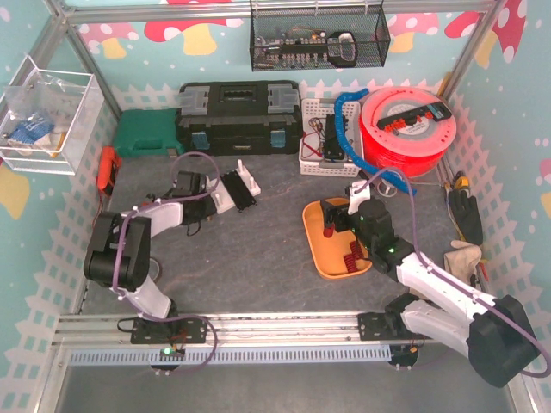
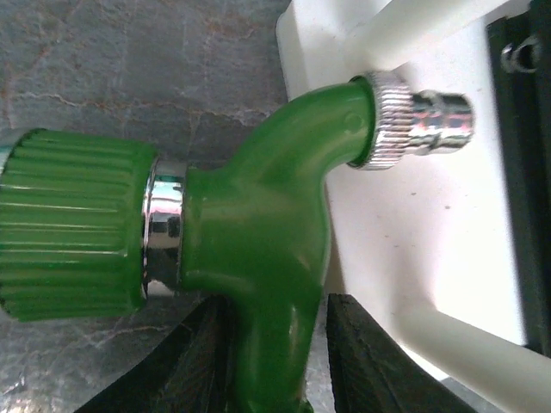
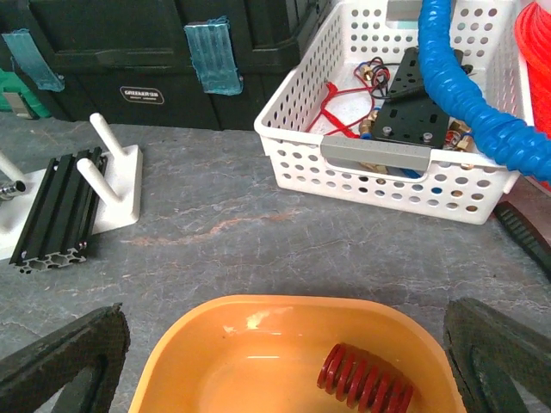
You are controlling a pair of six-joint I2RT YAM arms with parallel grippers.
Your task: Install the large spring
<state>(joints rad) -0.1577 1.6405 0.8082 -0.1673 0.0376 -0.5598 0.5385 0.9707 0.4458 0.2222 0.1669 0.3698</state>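
Observation:
A red coil spring (image 3: 366, 391) lies in the orange tray (image 3: 284, 303), which also shows in the top view (image 1: 323, 258). My right gripper (image 3: 284, 361) is open and empty, hovering over the tray's far end (image 1: 340, 215), with the spring just below and to the right between the fingers. My left gripper (image 2: 277, 344) is closing around the stem of a green fitting (image 2: 258, 232) with a ribbed green cap and a chrome nipple. The fitting lies partly on the white peg fixture (image 2: 413, 224). In the top view the left gripper (image 1: 207, 194) is at that fixture.
A black aluminium extrusion (image 3: 56, 211) lies on the white fixture (image 3: 112, 185). A white basket (image 3: 387, 163) with parts and a blue hose stands behind the tray. A black toolbox (image 1: 239, 116) and a red reel (image 1: 409, 129) stand at the back.

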